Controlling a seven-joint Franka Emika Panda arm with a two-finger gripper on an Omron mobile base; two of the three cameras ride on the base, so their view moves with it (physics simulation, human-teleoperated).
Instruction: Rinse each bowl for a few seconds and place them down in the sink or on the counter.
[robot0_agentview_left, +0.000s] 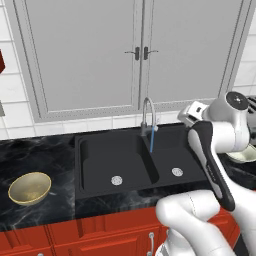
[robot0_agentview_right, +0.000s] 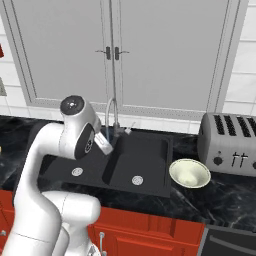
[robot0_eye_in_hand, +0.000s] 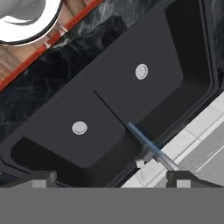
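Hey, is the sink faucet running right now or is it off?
On. A thin blue stream falls from the faucet spout into the black sink, beside the divider; the hand view shows it too.

Black double-basin sink, two round silver drains; blue water stream from faucet; marble counter; red cabinet edge; white tile.

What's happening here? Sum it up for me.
The white arm's gripper hangs above the black sink, holding nothing, by the faucet, which is running a thin blue stream. Neither bowl has been picked up: the tan-gold bowl sits on the counter left of the sink, and the cream-white bowl sits on the right side, in front of a toaster.
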